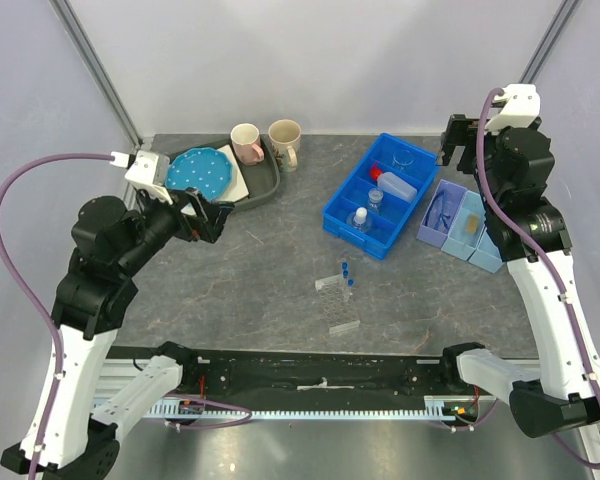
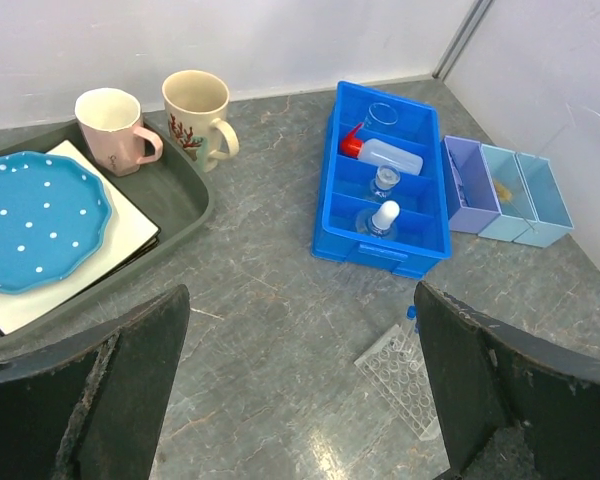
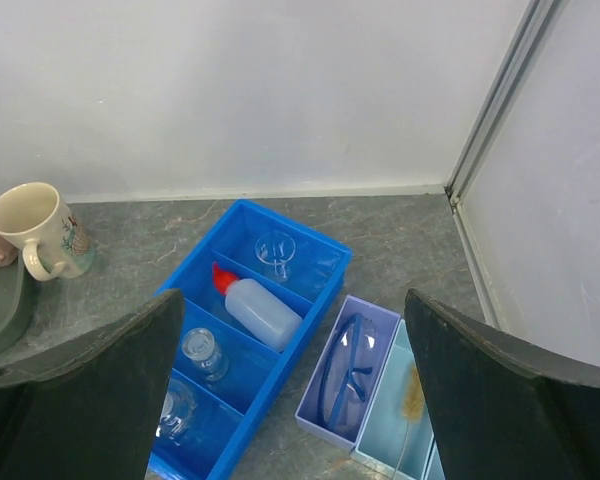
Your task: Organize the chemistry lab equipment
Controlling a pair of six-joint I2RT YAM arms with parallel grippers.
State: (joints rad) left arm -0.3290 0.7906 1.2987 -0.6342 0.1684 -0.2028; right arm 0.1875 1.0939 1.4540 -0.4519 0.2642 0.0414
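A blue divided bin (image 1: 355, 238) holds the red-capped squeeze bottle (image 1: 393, 184), a clear beaker (image 1: 404, 156) and two small glass flasks. The blue-framed glasses (image 1: 441, 212) lie in a lavender bin. The tan brush (image 1: 472, 222) lies in a light-blue bin. The clear tube rack (image 1: 337, 305) lies on the table with blue-capped tubes (image 1: 347, 272) at its far end. My left gripper (image 1: 208, 215) is open and empty, high over the table's left. My right gripper (image 1: 458, 140) is open and empty, high above the bins. The right wrist view shows the bottle (image 3: 260, 308), beaker (image 3: 276, 252), glasses (image 3: 348, 365) and brush (image 3: 412, 395).
A grey tray (image 1: 265, 185) at the back left holds a blue dotted plate (image 1: 200, 172) on a white board. A pink mug (image 1: 246, 143) stands in the tray and a beige mug (image 1: 285, 140) just outside it. Walls close the back and sides.
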